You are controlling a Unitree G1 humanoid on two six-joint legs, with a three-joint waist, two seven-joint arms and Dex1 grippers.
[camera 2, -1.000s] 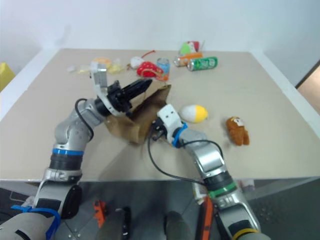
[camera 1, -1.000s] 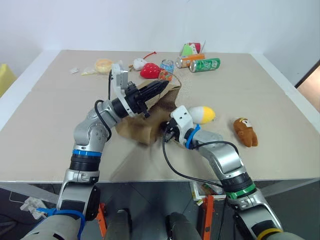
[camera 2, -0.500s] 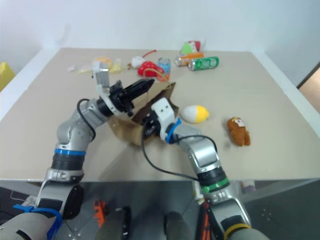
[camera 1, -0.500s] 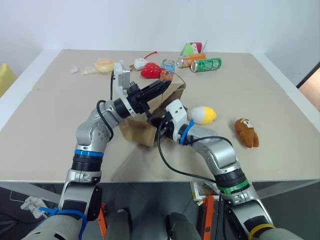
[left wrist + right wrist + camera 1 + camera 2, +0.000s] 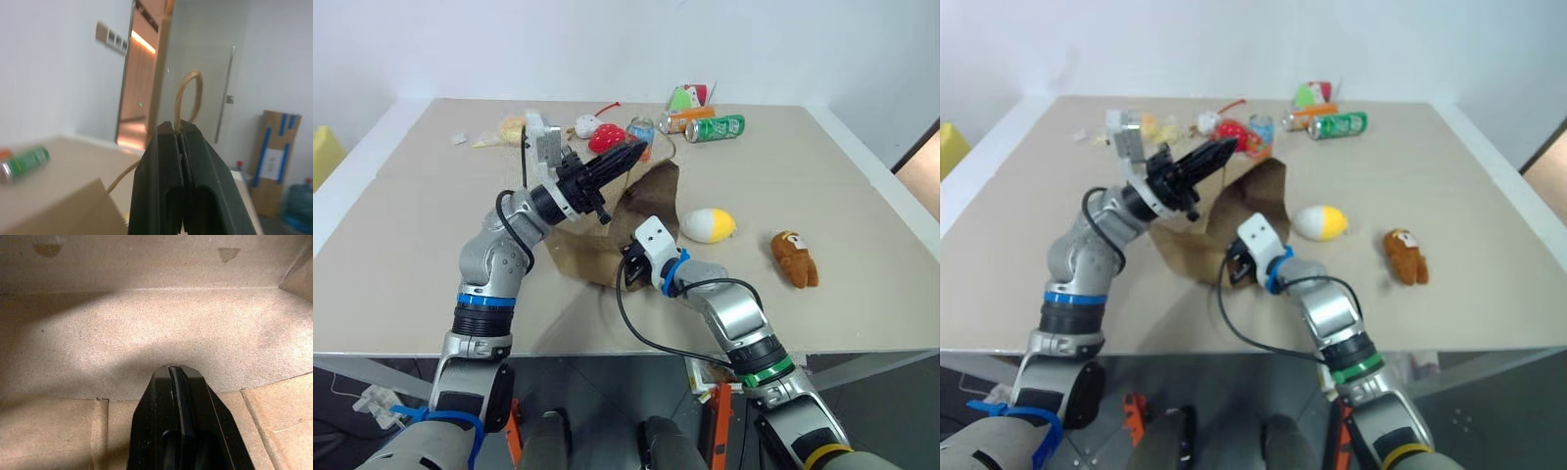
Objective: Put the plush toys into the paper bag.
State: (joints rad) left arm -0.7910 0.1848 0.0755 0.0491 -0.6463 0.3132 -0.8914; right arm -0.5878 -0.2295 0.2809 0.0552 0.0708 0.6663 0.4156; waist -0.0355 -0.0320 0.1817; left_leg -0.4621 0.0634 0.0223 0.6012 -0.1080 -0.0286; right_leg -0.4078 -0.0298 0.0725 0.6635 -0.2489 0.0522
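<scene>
While the left jaws (image 5: 178, 128) pinch the bag handle (image 5: 187, 95) and the right jaws (image 5: 172, 369) sit pressed together inside the paper bag (image 5: 646, 201), that thin cord could slip and the mouth flop shut.

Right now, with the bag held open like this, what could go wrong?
The left gripper is shut on only the thin cord handle; it may slip or tear, dropping the paper bag. The shut right gripper inside could crease the bag. Both plush toys, egg and bear, still lie outside.

Left arm raised, fingers (image 5: 628, 157) pinched together — right fingers (image 5: 174, 377) closed, angled downward
</scene>
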